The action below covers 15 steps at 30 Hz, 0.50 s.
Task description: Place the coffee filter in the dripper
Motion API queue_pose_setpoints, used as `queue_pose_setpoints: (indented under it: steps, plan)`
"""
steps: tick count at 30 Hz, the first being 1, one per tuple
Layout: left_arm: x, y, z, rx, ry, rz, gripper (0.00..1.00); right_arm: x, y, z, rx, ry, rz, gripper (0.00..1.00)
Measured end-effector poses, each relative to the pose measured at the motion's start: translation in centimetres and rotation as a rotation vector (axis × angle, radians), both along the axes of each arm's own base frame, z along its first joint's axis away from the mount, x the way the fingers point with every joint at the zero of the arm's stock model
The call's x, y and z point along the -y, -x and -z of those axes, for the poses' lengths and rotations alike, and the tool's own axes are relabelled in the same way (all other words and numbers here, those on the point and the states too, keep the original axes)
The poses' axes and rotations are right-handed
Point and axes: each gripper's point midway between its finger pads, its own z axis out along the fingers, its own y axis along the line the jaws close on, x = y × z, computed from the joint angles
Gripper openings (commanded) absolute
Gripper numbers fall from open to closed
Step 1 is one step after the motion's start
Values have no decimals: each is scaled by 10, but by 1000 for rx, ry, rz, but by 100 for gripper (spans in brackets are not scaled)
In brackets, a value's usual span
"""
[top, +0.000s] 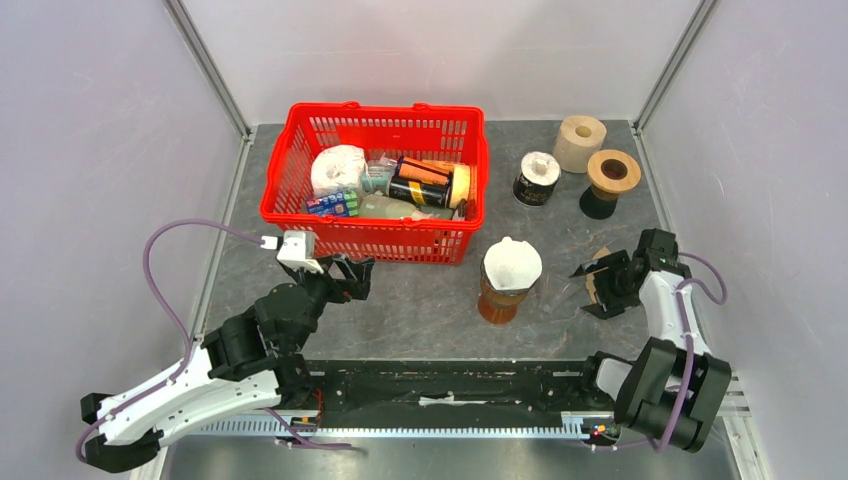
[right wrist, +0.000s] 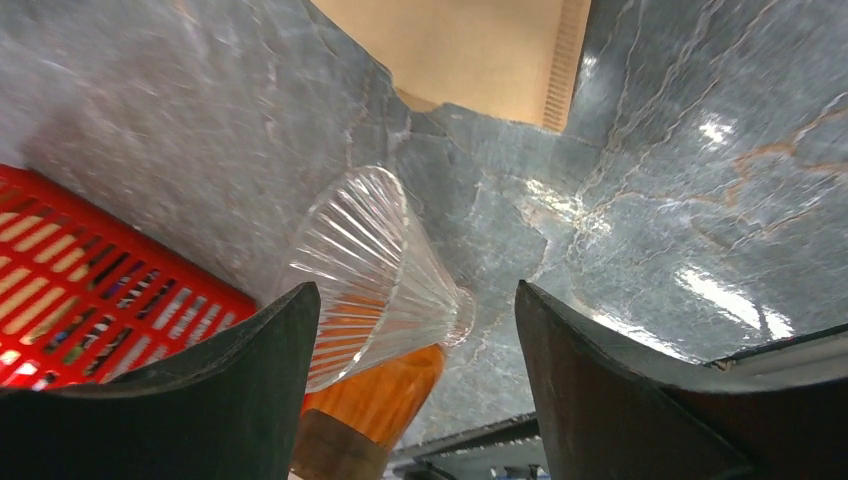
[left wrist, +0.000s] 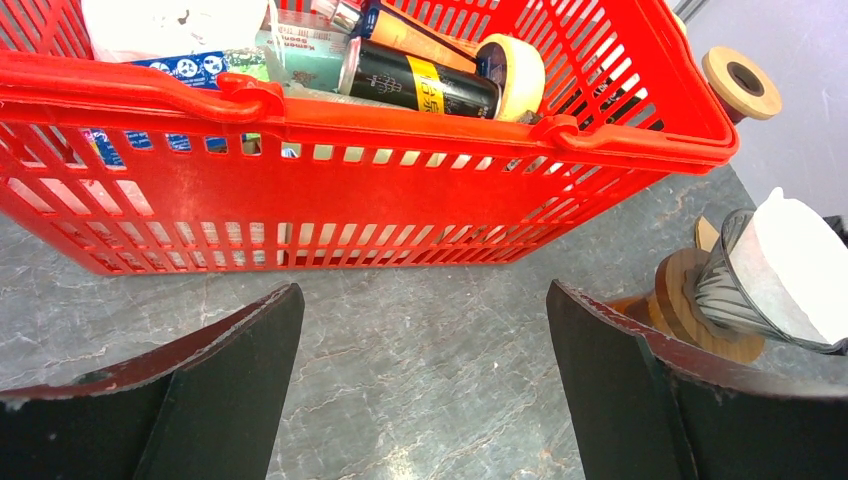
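Note:
A white coffee filter (top: 512, 262) sits inside the clear ribbed glass dripper (right wrist: 360, 250), which stands on an amber glass base (top: 498, 303) in the middle of the table. My right gripper (top: 590, 292) is just right of the dripper, open, with nothing between its fingers. In the right wrist view the right gripper (right wrist: 415, 290) looks past a separate, empty clear cone. My left gripper (top: 362, 278) hangs open and empty to the dripper's left, in front of the red basket. From the left wrist view the filter (left wrist: 795, 265) shows at the far right, beyond the left gripper (left wrist: 425, 288).
A red basket (top: 375, 240) full of cans and packets stands at the back left. At the back right are a black tin (top: 537, 178), a beige roll (top: 580, 143) and a wooden ring stand (top: 612, 178). Tan paper (right wrist: 480, 50) lies by the right gripper.

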Motion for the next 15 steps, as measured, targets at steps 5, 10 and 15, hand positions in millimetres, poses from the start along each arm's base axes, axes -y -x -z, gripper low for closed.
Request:
queue_pose_setpoints:
  steps: [5,10,15]
  plan:
    - [-1,0,0,-1,6,-9,97,-15,8,15,-66,-38,-46,70]
    - [-5,-1,-2,4,15,-25,97,-16,8,17,-70,-45,-33,58]
    - [-5,-1,-2,5,18,-28,97,-16,7,19,-65,-49,-20,47]
